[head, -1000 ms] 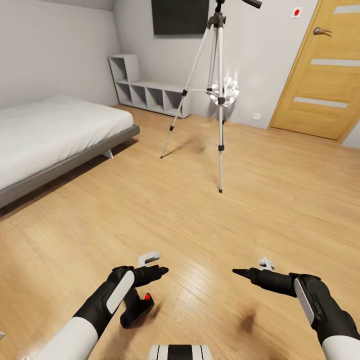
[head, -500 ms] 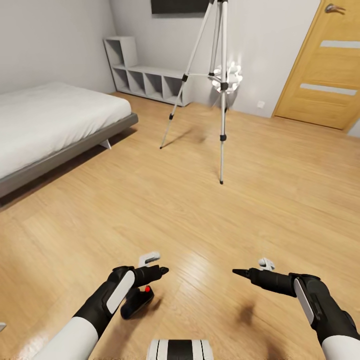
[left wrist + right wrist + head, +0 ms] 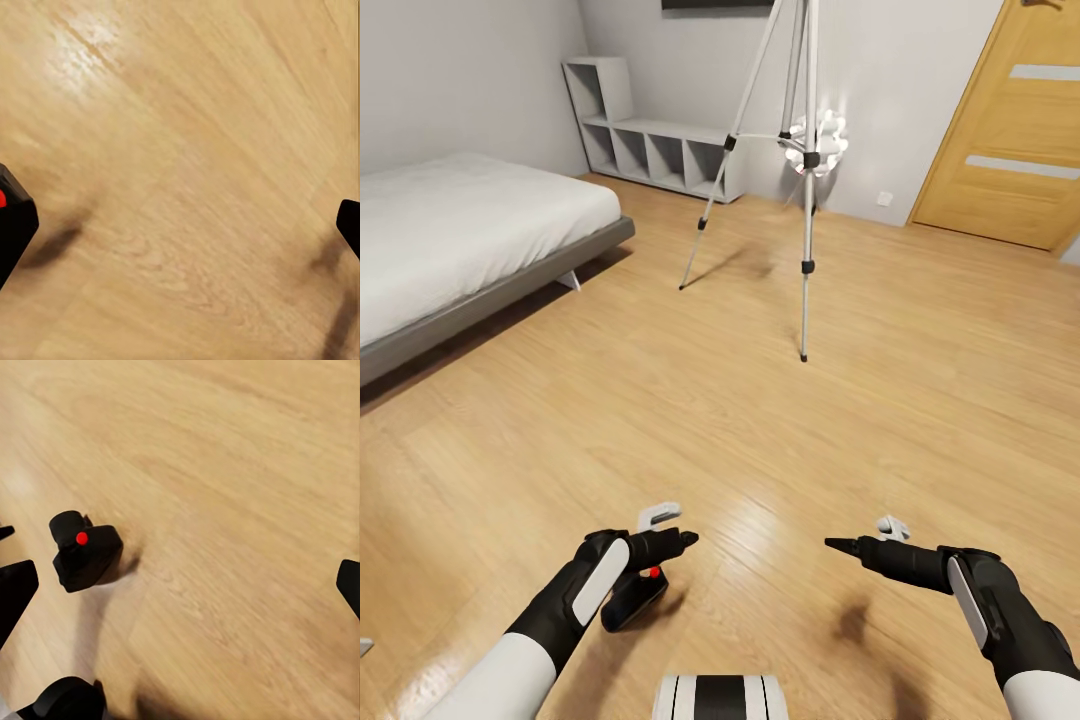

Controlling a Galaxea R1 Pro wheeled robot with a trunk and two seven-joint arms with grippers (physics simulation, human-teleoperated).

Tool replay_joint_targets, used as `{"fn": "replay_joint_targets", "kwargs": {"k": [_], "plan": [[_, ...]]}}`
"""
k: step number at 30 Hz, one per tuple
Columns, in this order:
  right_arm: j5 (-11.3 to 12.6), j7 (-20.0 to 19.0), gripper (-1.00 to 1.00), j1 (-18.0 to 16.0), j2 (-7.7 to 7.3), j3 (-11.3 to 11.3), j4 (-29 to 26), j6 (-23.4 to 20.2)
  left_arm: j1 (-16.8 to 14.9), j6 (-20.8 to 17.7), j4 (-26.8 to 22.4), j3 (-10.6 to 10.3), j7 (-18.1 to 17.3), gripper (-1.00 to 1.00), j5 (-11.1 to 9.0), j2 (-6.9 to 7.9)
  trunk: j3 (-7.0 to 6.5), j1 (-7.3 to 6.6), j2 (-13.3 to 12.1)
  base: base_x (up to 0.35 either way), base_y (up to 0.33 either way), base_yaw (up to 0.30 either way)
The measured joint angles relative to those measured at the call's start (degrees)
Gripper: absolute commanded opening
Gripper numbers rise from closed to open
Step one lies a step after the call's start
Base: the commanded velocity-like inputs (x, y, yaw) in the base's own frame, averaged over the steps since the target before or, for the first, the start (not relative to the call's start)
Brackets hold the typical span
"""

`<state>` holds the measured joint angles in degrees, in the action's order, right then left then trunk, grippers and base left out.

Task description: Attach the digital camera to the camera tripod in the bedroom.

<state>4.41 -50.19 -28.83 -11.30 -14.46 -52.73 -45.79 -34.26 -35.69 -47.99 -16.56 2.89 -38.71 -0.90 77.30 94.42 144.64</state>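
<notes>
The digital camera is a small black box with a red button, lying on the wood floor just under my left forearm. It also lies on the floor in the right wrist view. My left gripper hovers above it, open and holding nothing. My right gripper is open too, level with the left and pointing toward it. The camera tripod stands a few steps ahead on silver legs, its top cut off by the frame. In the left wrist view, black fingertips sit far apart over bare floor.
A grey-framed white bed fills the left side. A grey cubby shelf stands against the back wall, with a white globe-cluster lamp behind the tripod. A wooden door is at the back right. Open wood floor lies between me and the tripod.
The whole view has tilted down, so the tripod's head and most of the wall TV have left the top edge. Both arms hold the same pose, and the digital camera looks slightly farther under the left arm.
</notes>
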Motion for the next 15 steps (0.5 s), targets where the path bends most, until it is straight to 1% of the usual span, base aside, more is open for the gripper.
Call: {"fn": "replay_joint_targets", "kwargs": {"k": [7,10,15], "plan": [[0.0,0.0,1.0,0.0,0.03,0.0,0.0,0.0,0.0,-0.1,-0.5,-0.1,0.0,1.0,0.1,0.01,0.0,0.0,0.0,-0.012,0.012,0.0],[0.0,0.0,1.0,0.0,0.03,0.0,0.0,0.0,0.0,0.0,-0.6,-0.1,0.0,1.0,0.3,0.01,0.0,0.01,0.0,-0.108,0.121,0.0],[0.1,0.0,1.0,0.0,0.04,0.0,0.0,0.0,0.0,0.0,-0.6,-0.1,0.1,1.0,0.4,0.01,0.0,0.02,0.0,-0.156,0.188,0.0]]}}
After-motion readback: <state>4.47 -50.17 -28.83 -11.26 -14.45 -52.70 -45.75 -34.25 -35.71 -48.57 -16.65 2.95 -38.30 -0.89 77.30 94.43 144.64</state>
